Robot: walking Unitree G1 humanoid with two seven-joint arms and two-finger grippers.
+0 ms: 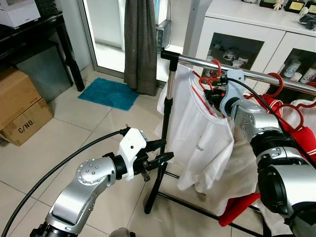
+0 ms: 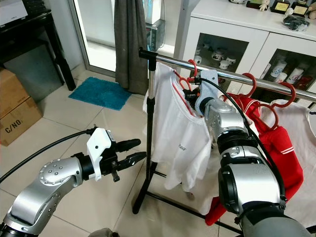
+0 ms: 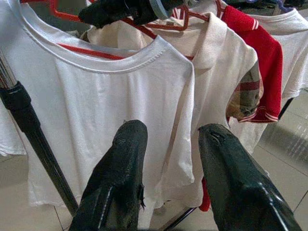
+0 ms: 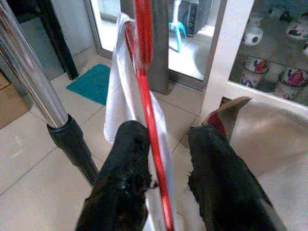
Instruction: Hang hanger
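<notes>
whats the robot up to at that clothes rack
It is hanging a white t-shirt on a red hanger at the near end of the metal rail. The right gripper is up at the shirt's collar, its fingers on either side of the hanger with gaps showing. The hook looks to be over the rail already. The left gripper hovers open beside the rack's upright pole, holding nothing. Other shirts, white and red, hang further along.

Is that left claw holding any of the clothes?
No, the left gripper is open and hangs short of the white T-shirt.
</notes>
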